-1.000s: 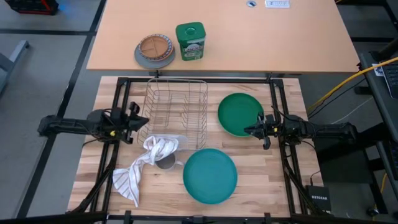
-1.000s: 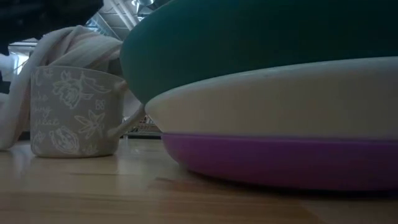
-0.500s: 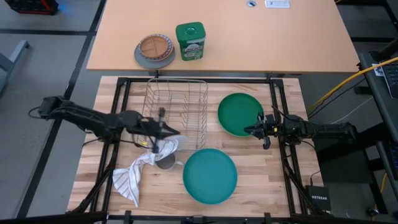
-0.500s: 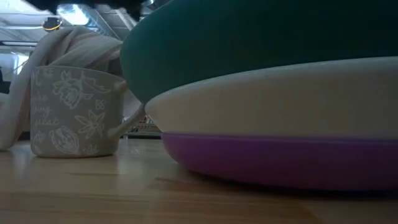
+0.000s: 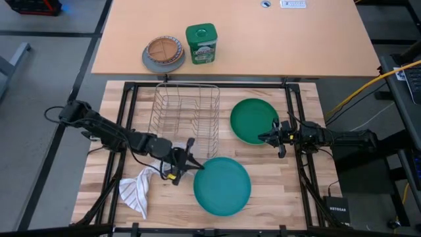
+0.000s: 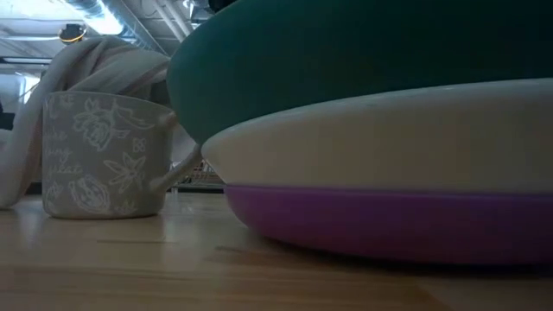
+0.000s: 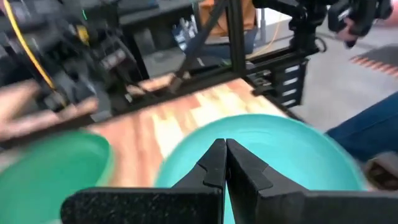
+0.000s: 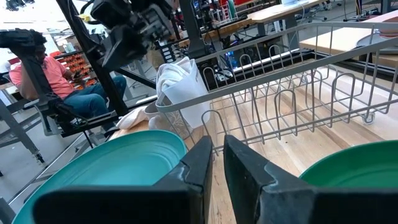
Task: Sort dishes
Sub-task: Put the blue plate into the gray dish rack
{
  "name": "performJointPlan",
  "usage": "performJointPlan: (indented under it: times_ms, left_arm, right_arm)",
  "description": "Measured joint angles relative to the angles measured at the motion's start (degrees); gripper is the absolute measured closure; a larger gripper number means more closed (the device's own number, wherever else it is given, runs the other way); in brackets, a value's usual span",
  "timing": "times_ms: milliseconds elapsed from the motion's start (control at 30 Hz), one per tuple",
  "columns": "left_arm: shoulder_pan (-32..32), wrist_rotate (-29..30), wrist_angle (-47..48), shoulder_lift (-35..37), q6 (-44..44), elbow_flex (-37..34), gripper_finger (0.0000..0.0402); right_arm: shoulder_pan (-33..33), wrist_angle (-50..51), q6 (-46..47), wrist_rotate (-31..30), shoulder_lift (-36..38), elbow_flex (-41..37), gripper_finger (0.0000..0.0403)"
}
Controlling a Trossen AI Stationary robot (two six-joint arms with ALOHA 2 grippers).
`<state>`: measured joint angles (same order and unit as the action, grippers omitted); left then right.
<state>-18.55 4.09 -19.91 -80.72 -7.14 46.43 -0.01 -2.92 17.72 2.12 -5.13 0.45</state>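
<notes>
**Left arm at teal plate, right parked by green**

Overhead, I see the left gripper (image 5: 186, 162), fingers pressed together and empty, at the smooth round teal plate (image 5: 222, 185). Right gripper (image 5: 268, 137) sits narrow at the darker green plate (image 5: 253, 120), grip unclear. Low view: white plate (image 6: 380, 138) stacked on purple plate (image 6: 389, 225), both cut off; floral mug (image 6: 99, 155) lettering unreadable. Left wrist view is blurred. Right wrist view shows the wire rack (image 8: 292, 93).
</notes>
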Motion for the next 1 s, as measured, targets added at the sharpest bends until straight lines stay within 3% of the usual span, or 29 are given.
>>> performJointPlan:
  times_ms: [167, 333, 533, 733, 833, 1000]
  left_arm:
    - [-1.24, 0.21, 0.47, -0.18, 11.61, 0.31, 0.0398]
    - [-3.02, 0.2, 1.78, -0.18, 19.07, 0.31, 0.0352]
    - [-7.27, -0.21, 3.38, -0.23, 16.5, 0.31, 0.029]
    - [-10.4, 0.62, 5.51, -0.41, 12.95, 0.33, 0.0277]
    - [-10.72, 1.25, 7.44, -0.9, 20.15, 0.33, 0.0276]
    - [-11.57, 1.49, 10.0, -2.93, 40.57, 0.33, 0.0276]
  right_arm:
    - [0.0, 0.0, 0.02, 0.01, 0.0, 0.0, 0.0356]
    - [0.0, 0.0, 0.02, 0.01, 0.0, 0.0, 0.0356]
    - [0.0, -0.12, 3.62, 0.02, 0.0, 0.01, 0.0356]
    - [0.0, -0.66, 14.47, 2.83, 0.0, 0.0, 0.0356]
    - [0.0, -0.63, 18.11, 5.12, 0.0, 0.01, 0.0356]
    - [0.0, -0.54, 18.31, 6.46, 0.02, 0.01, 0.0356]
